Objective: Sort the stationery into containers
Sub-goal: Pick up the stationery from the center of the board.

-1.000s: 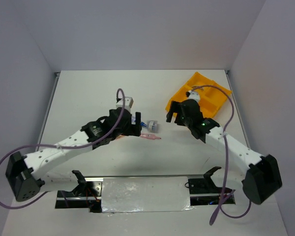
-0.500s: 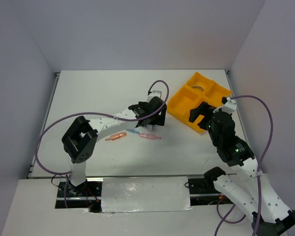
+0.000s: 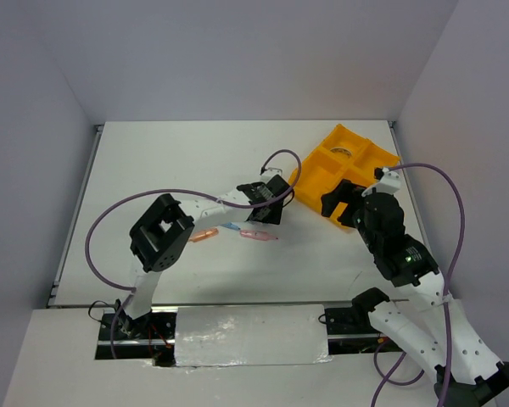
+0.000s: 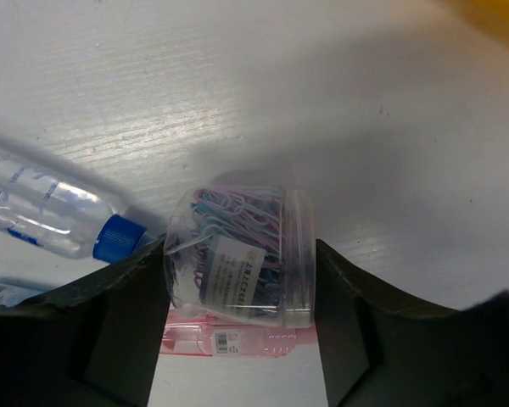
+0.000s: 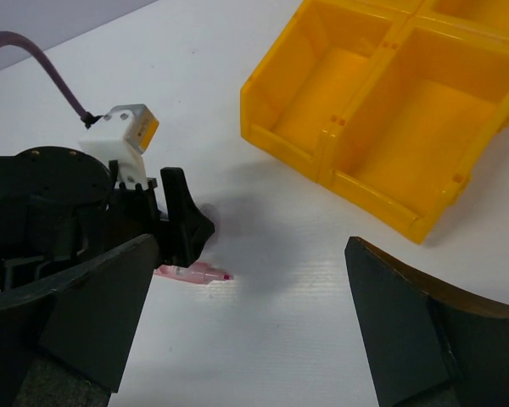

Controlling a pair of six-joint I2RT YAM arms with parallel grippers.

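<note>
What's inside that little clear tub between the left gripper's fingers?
Pastel paper clips, pink and blue, fill the clear tub. Its white label covers those behind it.

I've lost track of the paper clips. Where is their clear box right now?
The clear box sits between the left gripper's fingers in the left wrist view, over the pink stick, with the blue-capped clear tube to its left.

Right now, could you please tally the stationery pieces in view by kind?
Pink stick: 1
Orange stick: 1
Blue stick: 1
Pen: 1
Clip box: 1
Tape ring: 1
Total: 6
</note>
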